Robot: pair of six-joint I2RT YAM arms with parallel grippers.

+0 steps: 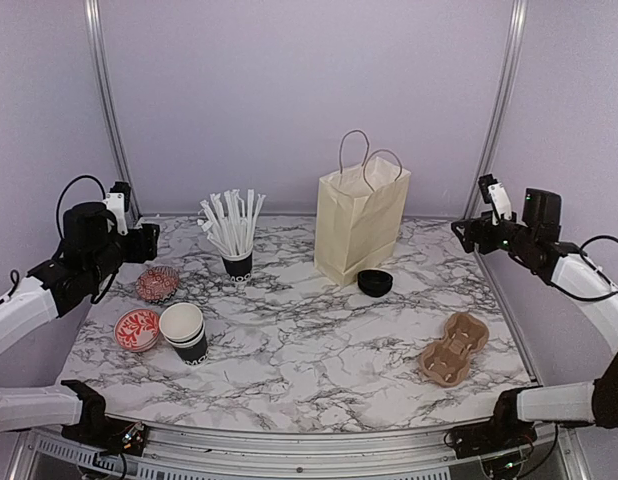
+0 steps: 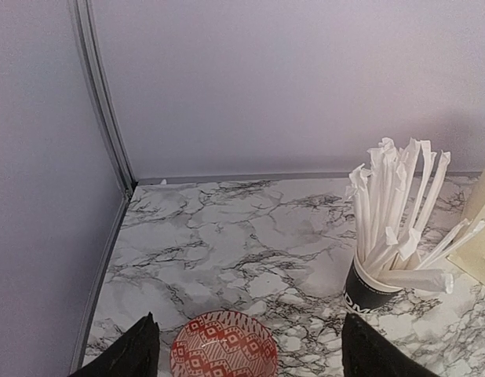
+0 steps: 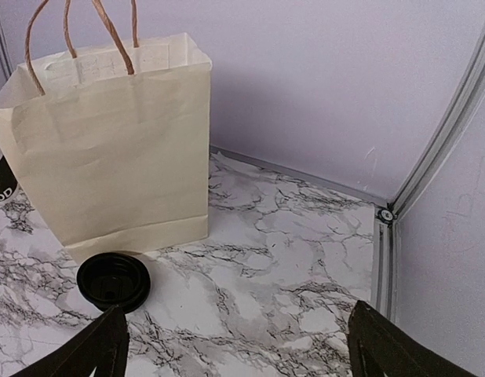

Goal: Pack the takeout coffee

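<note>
The takeout coffee cup (image 1: 186,333), black with a white rim, stands open-topped at the front left of the marble table. Its black round lid (image 1: 375,282) (image 3: 113,280) lies apart, just in front of the cream paper bag (image 1: 359,220) (image 3: 109,149). My left gripper (image 1: 149,243) (image 2: 246,353) hovers open at the left edge, above a red patterned bowl (image 2: 223,345). At the right edge my right gripper (image 1: 461,232) (image 3: 235,345) also hangs open and holds nothing, to the right of the lid and bag.
A black cup of white wrapped straws (image 1: 236,258) (image 2: 368,287) stands left of the bag. Two red patterned bowls (image 1: 158,283) (image 1: 137,329) sit near the coffee cup. A brown pulp cup carrier (image 1: 454,348) lies at the front right. Walls close the back and sides.
</note>
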